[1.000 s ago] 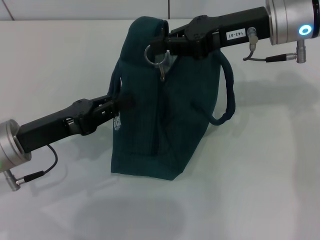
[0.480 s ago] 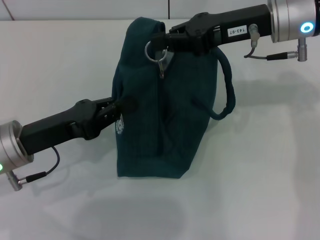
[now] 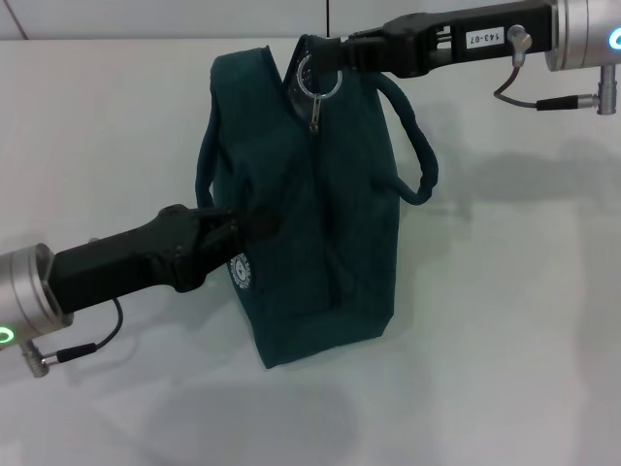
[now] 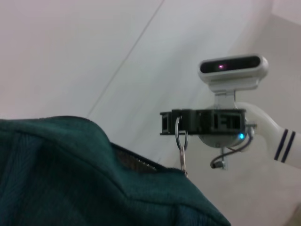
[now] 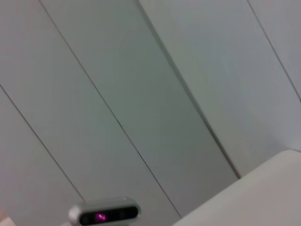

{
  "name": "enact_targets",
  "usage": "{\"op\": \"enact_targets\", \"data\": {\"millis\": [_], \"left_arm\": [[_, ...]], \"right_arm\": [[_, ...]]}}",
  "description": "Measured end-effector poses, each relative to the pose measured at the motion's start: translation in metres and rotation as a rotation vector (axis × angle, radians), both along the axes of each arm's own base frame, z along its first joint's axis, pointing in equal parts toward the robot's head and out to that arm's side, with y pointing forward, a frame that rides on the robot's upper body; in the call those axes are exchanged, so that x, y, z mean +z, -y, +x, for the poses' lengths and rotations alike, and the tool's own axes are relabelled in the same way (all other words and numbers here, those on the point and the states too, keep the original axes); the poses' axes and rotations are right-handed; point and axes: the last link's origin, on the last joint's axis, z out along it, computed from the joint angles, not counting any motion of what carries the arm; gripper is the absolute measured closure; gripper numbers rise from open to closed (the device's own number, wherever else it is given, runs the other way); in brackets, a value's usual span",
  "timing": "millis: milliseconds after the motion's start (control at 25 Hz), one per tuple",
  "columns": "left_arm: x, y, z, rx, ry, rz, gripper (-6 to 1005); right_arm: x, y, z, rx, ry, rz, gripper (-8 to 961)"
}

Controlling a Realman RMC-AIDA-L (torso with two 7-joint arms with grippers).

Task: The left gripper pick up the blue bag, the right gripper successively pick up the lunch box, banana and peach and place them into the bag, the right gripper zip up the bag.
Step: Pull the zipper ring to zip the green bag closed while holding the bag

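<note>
1. From the head view, you see the dark teal fabric bag (image 3: 310,204) standing on the white table (image 3: 505,320), held from both sides.
2. Your left gripper (image 3: 238,225) is clamped on the bag's side by the round white logo (image 3: 241,273).
3. Your right gripper (image 3: 328,55) is closed on the metal ring zip pull (image 3: 316,85) at the bag's top.
4. The left wrist view shows the ring (image 4: 180,136) threaded through the right gripper (image 4: 165,123), against pale wall panels.
5. The right wrist view shows only wall panels, the table edge and a camera; the bag's contents are hidden.
</note>
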Motion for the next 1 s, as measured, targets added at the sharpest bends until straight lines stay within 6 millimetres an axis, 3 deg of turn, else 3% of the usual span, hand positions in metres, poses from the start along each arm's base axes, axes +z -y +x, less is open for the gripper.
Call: {"op": "enact_targets", "data": {"millis": [480,1000], "left_arm": [[-0.009,0.008,0.009,-0.109,-0.015,-0.027,944],[-0.002,0.029,-0.001,-0.143,-0.003,-0.026,945]], "right_arm": [[-0.004,-0.003,0.004,-0.086,-0.017,-0.052,946],[-0.007,-0.017,0.012,-0.162,0.01,0.026,946]]}}
